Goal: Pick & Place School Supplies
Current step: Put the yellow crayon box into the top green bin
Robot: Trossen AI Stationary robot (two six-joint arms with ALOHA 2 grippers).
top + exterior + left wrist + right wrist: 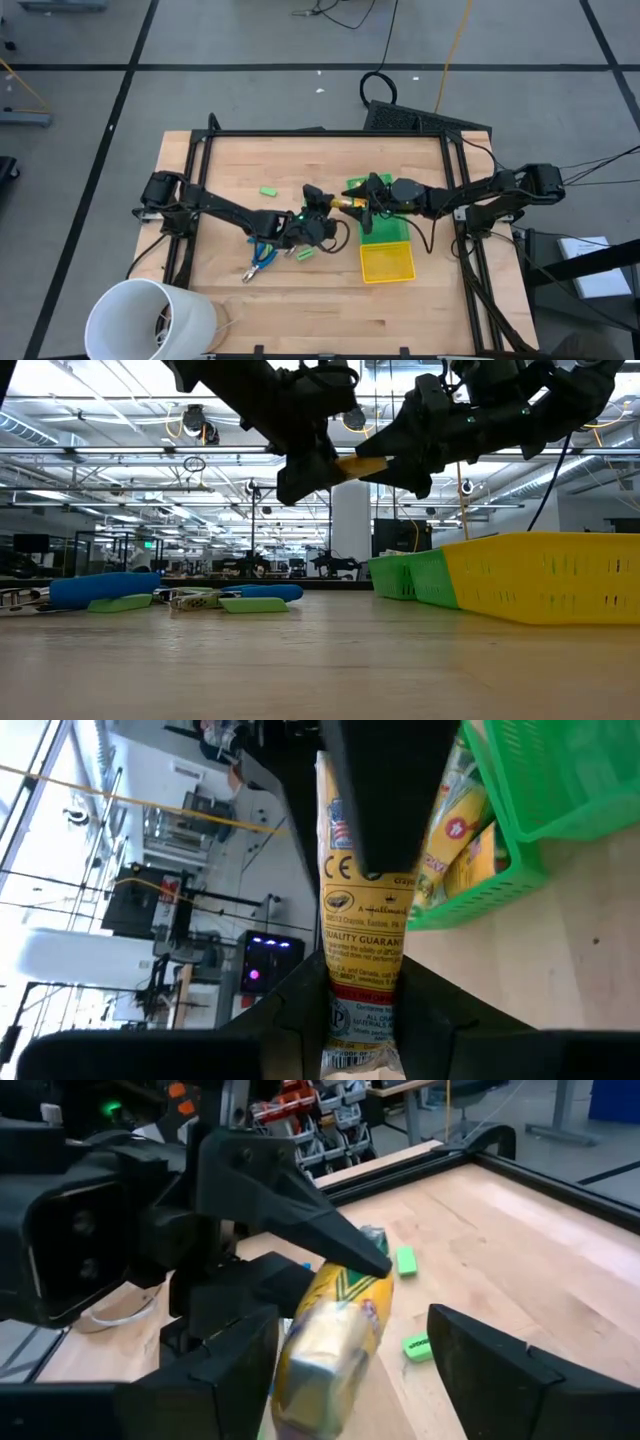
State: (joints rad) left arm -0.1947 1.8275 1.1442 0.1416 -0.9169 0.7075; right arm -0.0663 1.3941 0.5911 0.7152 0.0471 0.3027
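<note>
Crayon pack [362, 935], yellow wrapped block: changing hands above the green bin [385, 229].
Left gripper [322, 212] is clamping one end; right gripper [372, 202] is standing wide around the other. Likely light, stiff, slick-wrapped; grip flat sides.

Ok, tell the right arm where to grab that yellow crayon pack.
Take the free end of the yellow crayon pack, head-on. It is held level in the air, the left end effector clamping its far end, and the open right end effector already straddles the near end.
</note>
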